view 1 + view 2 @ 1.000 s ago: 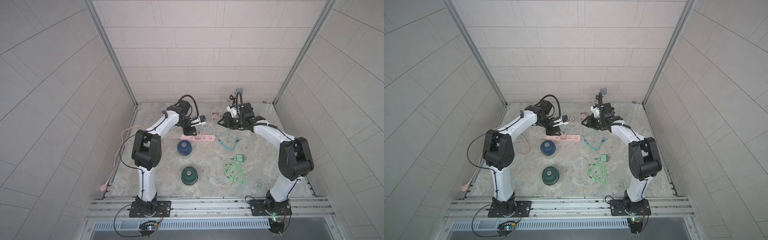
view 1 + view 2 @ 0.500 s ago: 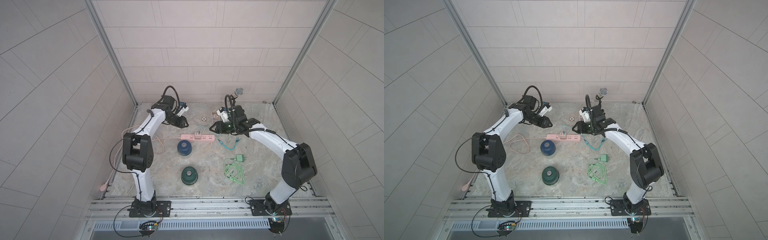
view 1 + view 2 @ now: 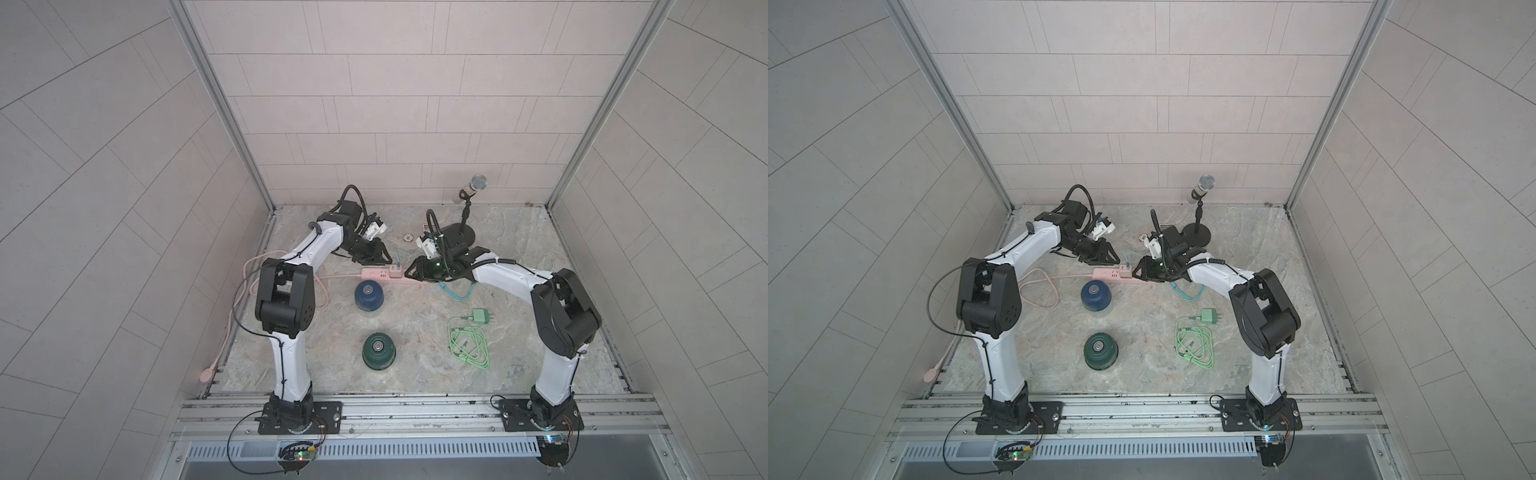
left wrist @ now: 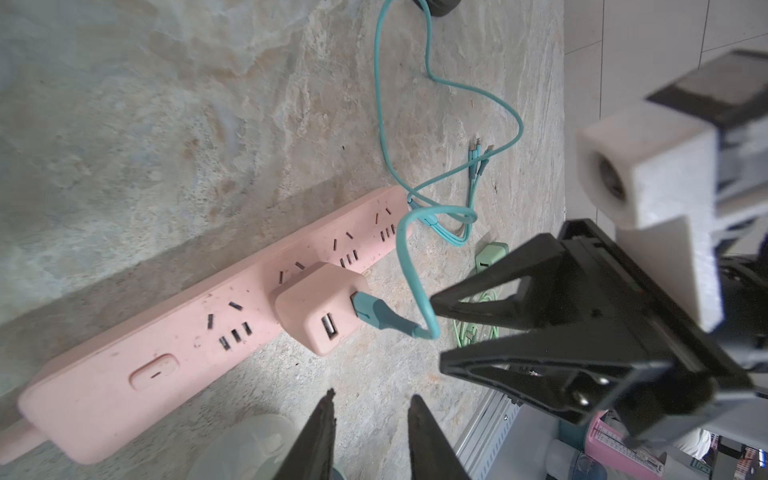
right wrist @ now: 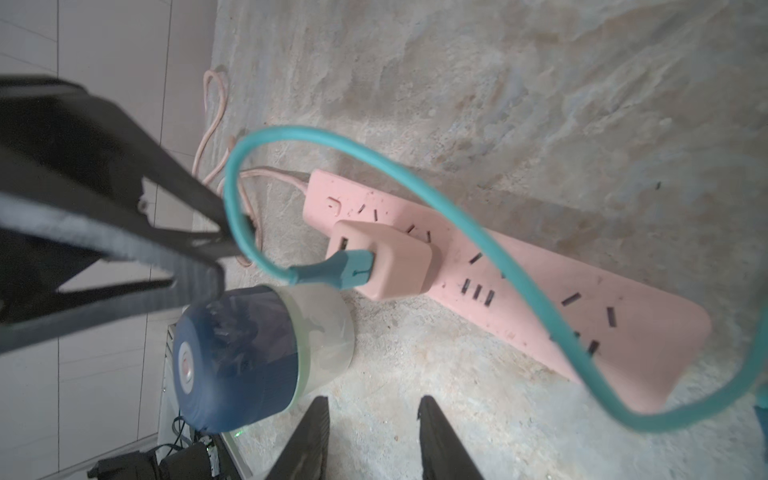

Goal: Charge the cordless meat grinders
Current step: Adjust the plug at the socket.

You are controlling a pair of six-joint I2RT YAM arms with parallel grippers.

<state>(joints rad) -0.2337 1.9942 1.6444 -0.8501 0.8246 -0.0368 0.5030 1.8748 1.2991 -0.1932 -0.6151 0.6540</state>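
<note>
Both pincers meet at the pink power strip (image 3: 376, 274) in both top views. The left pincer (image 3: 385, 260) is just on its wall side and the right pincer (image 3: 410, 271) is at its right end. The dark blue grinder (image 3: 368, 294) stands upright just on the strip's arm-base side, and the dark green grinder (image 3: 378, 351) is well beyond it. We judge both arms about equally near the blue one.

From the left wrist, our left fingers (image 4: 322, 436) stand partly apart, gripping nothing. The teal cable (image 4: 376, 312) leaves the pink charger (image 4: 316, 307). Its free plugs (image 4: 478, 153) lie past the strip's far end, nearer the right arm.

From the right wrist, the right fingers (image 5: 436, 449) also stand partly apart and empty, with the blue grinder beside the strip. The marbled tabletop (image 3: 436, 374) is otherwise flat, and tiled walls (image 3: 415, 124) close it in.
</note>
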